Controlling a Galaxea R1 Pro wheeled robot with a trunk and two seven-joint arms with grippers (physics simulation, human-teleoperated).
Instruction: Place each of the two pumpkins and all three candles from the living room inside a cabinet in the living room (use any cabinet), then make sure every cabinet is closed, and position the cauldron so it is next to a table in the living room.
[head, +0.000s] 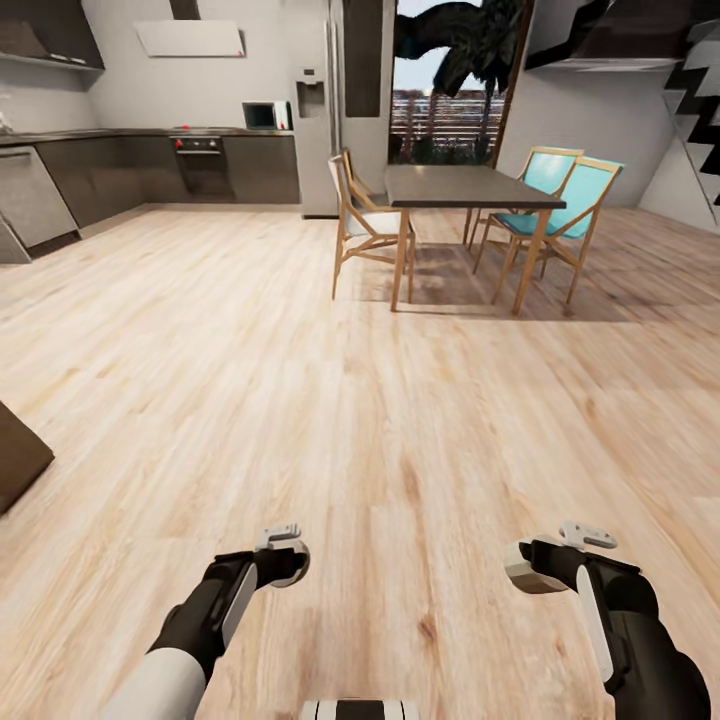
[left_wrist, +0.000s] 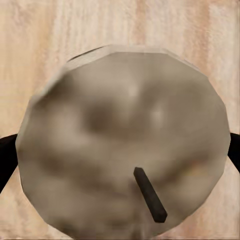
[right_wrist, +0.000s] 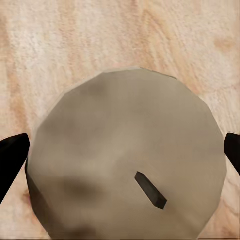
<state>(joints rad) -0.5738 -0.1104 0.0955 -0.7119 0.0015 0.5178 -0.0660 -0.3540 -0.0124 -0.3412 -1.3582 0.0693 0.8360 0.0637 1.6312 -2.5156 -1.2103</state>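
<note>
Both grippers, left gripper (head: 283, 563) and right gripper (head: 530, 566), are closed on one candle each.

Each candle, left candle (left_wrist: 122, 145) and right candle (right_wrist: 127, 155), is clamped across its sides between dark fingers (right_wrist: 12, 157), presumably for carriage to a cabinet. Flat tops and wicks are turned toward the wrist cameras, long axes along the fingers, above the wooden floor (head: 300, 380). A dining table (head: 465, 187) stands well ahead.

A candle (left_wrist: 120, 145) is being held in the left gripper (head: 285, 560), another candle (head: 528, 570) in the right gripper (head: 545, 562); a dining table (head: 470, 187) is being seen ahead, chairs (head: 362, 225) seemingly flanking it.
</note>
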